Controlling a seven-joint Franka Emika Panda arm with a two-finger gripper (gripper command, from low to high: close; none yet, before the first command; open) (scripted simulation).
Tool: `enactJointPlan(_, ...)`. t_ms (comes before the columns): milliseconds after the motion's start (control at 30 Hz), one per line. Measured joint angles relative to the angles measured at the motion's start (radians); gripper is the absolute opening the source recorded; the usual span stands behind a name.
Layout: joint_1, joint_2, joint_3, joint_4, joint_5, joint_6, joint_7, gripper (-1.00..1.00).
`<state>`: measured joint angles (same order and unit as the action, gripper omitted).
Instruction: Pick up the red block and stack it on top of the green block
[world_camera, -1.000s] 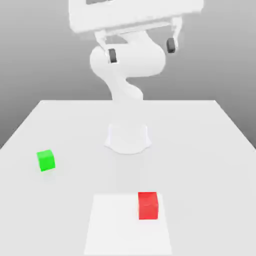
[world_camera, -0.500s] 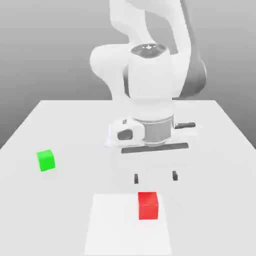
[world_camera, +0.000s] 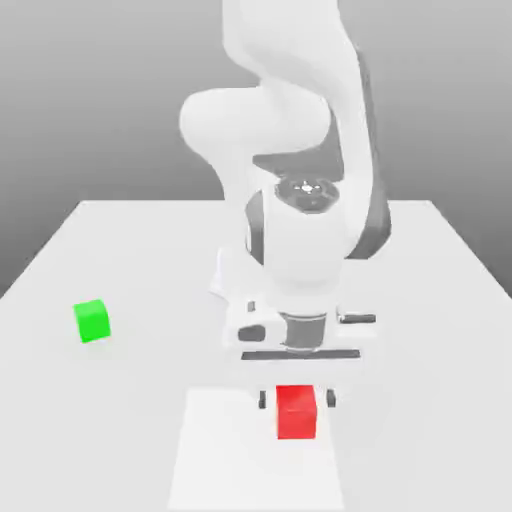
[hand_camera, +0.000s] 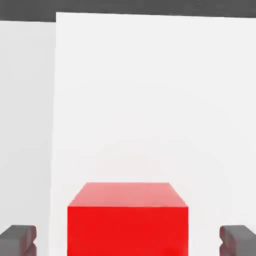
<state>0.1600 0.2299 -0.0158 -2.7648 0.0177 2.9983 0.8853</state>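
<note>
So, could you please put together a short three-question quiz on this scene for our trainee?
1. Which block lies toward the exterior view's left: the red block or the green block?
2. True or false: the gripper is shut on the red block.
3. Fill in the blank: the red block rests on the white ____ that lies on the table.

Key: 1. The green block. 2. False; its fingers stand apart, with a gap on either side of the block. 3. Sheet.
</note>
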Motion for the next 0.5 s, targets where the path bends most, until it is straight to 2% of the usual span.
enactJointPlan(33, -0.002, 0.012, 0.003, 0.000, 0.002, 0.010, -0.001, -1.00)
enactJointPlan(267, -0.004, 0.011, 0.004, 0.000, -0.002, 0.010, 0.003, -1.00)
enactJointPlan(500, 0.002, -0.113, -0.007, -0.008, -0.021, -0.095, 0.012, -1.00)
